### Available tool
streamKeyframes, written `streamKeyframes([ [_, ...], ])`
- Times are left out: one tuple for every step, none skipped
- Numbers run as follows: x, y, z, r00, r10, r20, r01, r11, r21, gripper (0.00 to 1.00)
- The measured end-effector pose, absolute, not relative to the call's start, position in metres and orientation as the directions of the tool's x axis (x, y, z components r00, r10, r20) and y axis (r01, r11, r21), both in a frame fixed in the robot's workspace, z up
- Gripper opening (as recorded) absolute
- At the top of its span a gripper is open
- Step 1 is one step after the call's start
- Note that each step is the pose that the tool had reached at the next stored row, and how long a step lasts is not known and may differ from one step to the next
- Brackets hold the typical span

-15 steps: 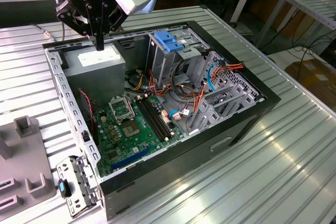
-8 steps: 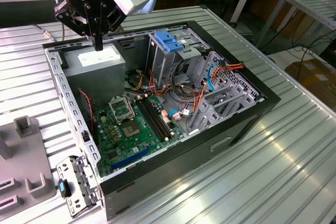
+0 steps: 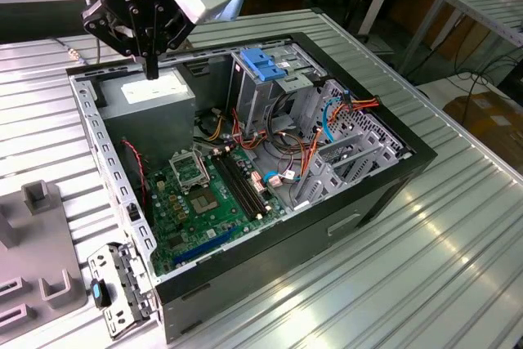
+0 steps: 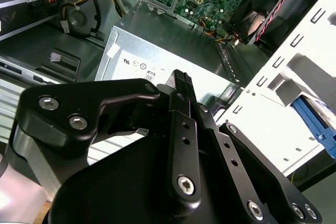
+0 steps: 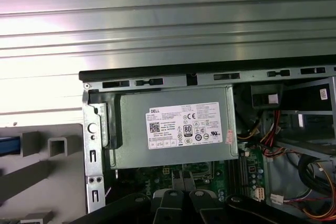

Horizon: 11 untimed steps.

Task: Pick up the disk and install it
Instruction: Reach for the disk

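Rails of bright blue plastic are marking out the disk [image 4: 314,124], which is lying outside the open black desktop computer case [image 3: 376,194], just beyond the case's pale perforated metal rim [image 4: 273,103] in the second wrist view. In the first wrist view its blue edge [image 5: 7,146] is sitting in the grey moulded plastic fixture [image 5: 58,148] on the ribbed silver metal table [image 3: 425,267]. How much of the drive's dark body is lying there cannot be told.

Well apart from the disk, the black end effector [image 3: 152,71] is hovering over the grey metal power supply box [image 3: 151,97] with its white label [image 5: 184,125], in a corner of the case. Its fingers [image 4: 181,85] are pressing narrowly together, gripping nothing, and their tip is pointing down at the box without touching it.

In front of the power supply, the green motherboard [image 3: 204,194] is lying flat on the case floor. In the exterior view's upper middle, a lighter-blue plastic block [image 3: 263,64] is sitting atop the tall bare-metal drive cage [image 3: 253,100], with orange and red cables [image 3: 359,105] trailing beside it.
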State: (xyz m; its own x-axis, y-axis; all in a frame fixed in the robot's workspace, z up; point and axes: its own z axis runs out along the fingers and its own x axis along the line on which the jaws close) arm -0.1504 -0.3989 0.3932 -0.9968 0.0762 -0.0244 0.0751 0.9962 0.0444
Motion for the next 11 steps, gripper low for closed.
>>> streamKeyframes([
  [-0.1506,-0.3989,0.3932,-0.997,0.076,-0.024,0.075,0.996,0.044,0.11],
  [-0.1509,-0.3989,0.3932,-0.997,0.076,-0.024,0.075,0.996,0.044,0.11],
  [-0.1511,-0.3989,0.3932,-0.997,0.076,-0.024,0.075,0.996,0.044,0.11],
  [-0.1514,-0.3989,0.3932,-0.997,0.076,-0.024,0.075,0.996,0.044,0.11],
  [-0.1517,-0.3989,0.3932,-0.997,0.076,-0.024,0.075,0.996,0.044,0.11],
  [-0.1519,-0.3989,0.3932,-0.997,0.076,-0.024,0.075,0.996,0.044,0.11],
  [-0.1521,-0.3989,0.3932,-0.997,0.076,-0.024,0.075,0.996,0.044,0.11],
  [-0.1526,-0.3989,0.3932,-0.997,0.076,-0.024,0.075,0.996,0.044,0.11],
  [-0.1528,-0.3989,0.3932,-0.997,0.076,-0.024,0.075,0.996,0.044,0.11],
  [-0.1531,-0.3989,0.3932,-0.997,0.076,-0.024,0.075,0.996,0.044,0.11],
  [-0.1534,-0.3989,0.3932,-0.997,0.076,-0.024,0.075,0.996,0.044,0.11],
])
